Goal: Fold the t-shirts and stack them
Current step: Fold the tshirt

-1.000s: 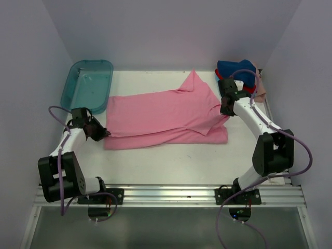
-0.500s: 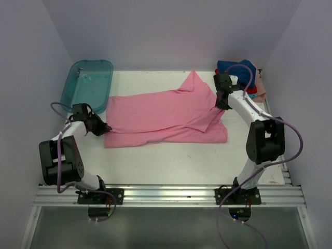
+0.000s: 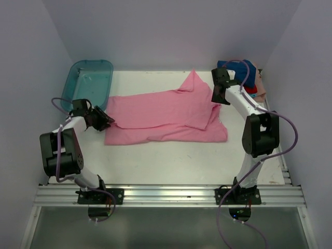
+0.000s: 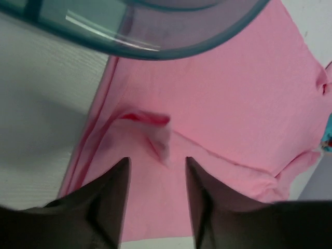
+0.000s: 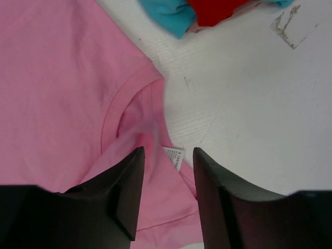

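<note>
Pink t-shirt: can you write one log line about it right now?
pink t-shirt: folded over, lying flat | left tool: open, at hem end | right tool: open, at collar | other t-shirts: piled at far right

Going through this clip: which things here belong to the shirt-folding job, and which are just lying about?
Part of the job:
- pink shirt, spread out mid-table
- pile of shirts in the far right corner

Just lying about:
- teal plastic tub at the far left
</note>
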Controlling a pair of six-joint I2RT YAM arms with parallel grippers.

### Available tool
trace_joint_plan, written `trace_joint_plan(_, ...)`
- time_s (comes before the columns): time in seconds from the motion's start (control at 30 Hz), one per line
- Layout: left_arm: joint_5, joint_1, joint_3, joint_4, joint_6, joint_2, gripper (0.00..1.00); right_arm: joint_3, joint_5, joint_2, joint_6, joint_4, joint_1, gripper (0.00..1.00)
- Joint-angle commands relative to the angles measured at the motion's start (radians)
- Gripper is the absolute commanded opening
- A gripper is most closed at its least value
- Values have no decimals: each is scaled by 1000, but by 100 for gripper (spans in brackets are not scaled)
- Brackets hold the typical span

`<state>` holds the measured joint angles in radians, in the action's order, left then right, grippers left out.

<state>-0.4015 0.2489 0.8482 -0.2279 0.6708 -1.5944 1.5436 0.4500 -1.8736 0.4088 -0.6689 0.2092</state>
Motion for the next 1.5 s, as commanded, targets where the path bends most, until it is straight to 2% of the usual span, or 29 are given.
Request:
trace_joint_plan(0.0,-4,12,20,97,9,63,51,66,3,-24,-5,-15,-5,56)
trace_joint_plan(0.03,24,12,-15,119,18,138,75,56,-11,-13,-4,-9,-4,60)
trace_joint_plan(0.1,55,12,-49,166,21,229,99,-22,-34,61,-1,57,-5,68)
trace_joint_plan(0.13,78,9,-75,177,13,319,100,-52,-39,97,1,83,-5,70)
trace_joint_plan(0.23,75,1,-101,173,-17,460,100,-169,-82,226,2,140,1,73)
trace_joint_plan(0.37,33,-34,-98,17,-83,504,100,-336,-114,370,16,150,16,74)
trace_joint_plan(0.43,7,-71,-115,-23,-111,469,100,-391,-132,433,27,147,35,65)
trace_joint_plan(0.47,-12,-80,-124,-42,-115,449,100,-451,-145,447,28,163,36,56)
trace_joint_plan(0.5,-69,-89,-135,-34,-125,429,95,-479,-180,459,36,161,39,43)
trace_joint_plan(0.53,-80,-112,-147,-27,-137,383,82,-503,-197,471,54,164,41,9)
trace_joint_plan(0.57,-83,-126,-149,-31,-137,358,74,-551,-211,485,62,169,39,0)
trace_joint_plan(0.6,-92,-141,-155,-24,-135,335,63,-569,-220,487,74,163,39,0)
trace_joint_plan(0.63,-109,-166,-165,-15,-132,295,39,-586,-226,488,93,160,41,0)
trace_joint_plan(0.7,-93,-180,-170,-5,-128,257,11,-629,-231,482,113,157,44,0)
trace_joint_plan(0.8,-74,-181,-182,9,-128,205,6,-669,-221,478,117,169,47,0)
trace_joint_plan(0.9,-60,-183,-190,7,-134,183,5,-675,-220,446,122,180,47,0)
trace_joint_plan(1.23,133,-183,-213,-59,-140,120,7,-622,-198,246,147,201,47,0)
trace_joint_plan(1.47,174,-181,-233,-131,-131,62,8,-605,-108,172,154,123,44,0)
